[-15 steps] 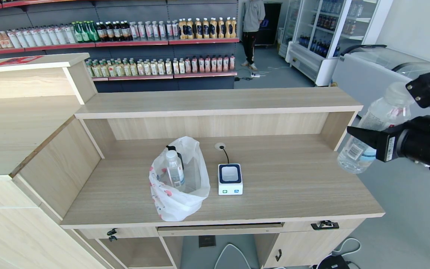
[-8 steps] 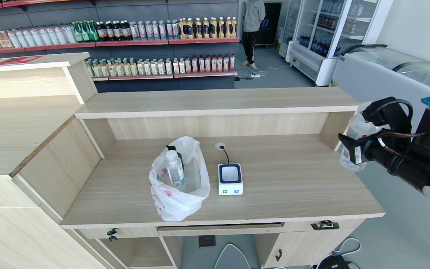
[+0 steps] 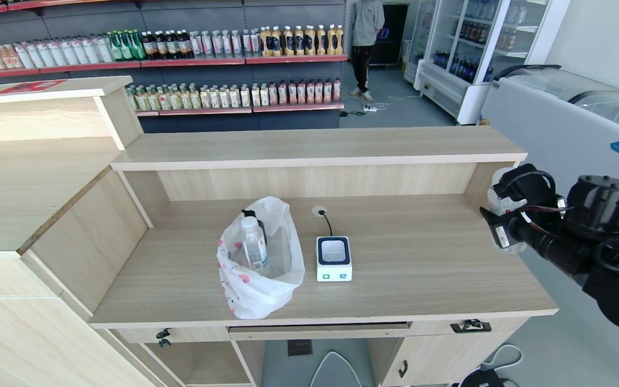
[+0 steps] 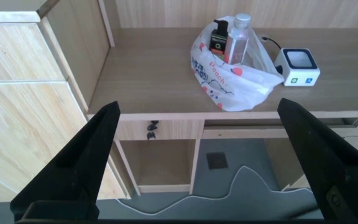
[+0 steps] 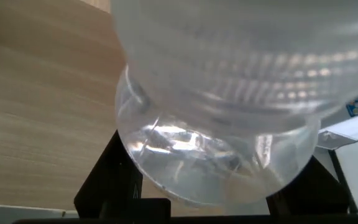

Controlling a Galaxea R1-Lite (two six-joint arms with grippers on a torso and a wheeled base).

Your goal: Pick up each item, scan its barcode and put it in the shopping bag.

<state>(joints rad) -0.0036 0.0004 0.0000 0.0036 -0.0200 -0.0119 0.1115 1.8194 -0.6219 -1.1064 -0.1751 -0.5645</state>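
Note:
My right gripper (image 3: pixel 503 228) is shut on a clear water bottle (image 3: pixel 504 215) at the counter's right end, above its edge. In the right wrist view the bottle's (image 5: pixel 222 118) ribbed cap is nearest, with its clear body between the dark fingers (image 5: pixel 107 177). A white plastic shopping bag (image 3: pixel 258 271) stands on the counter's middle, holding a clear bottle (image 3: pixel 253 243) and a dark one behind it. A white barcode scanner (image 3: pixel 333 258) sits just right of the bag. My left gripper (image 4: pixel 201 162) hangs open low before the counter's front left, well short of the bag (image 4: pixel 229 68) and the scanner (image 4: pixel 297 65).
The wooden counter (image 3: pixel 422 269) has a raised back shelf (image 3: pixel 315 142) and side walls. A cable runs from the scanner to a hole (image 3: pixel 318 210) in the top. Drawers and an open cubby (image 4: pixel 160 165) lie under the front edge. A chest freezer (image 3: pixel 567 113) stands to the right.
My right arm has carried the water bottle down and leftward to the counter's right end. The bottle has turned more end-on. The head camera has shifted slightly.

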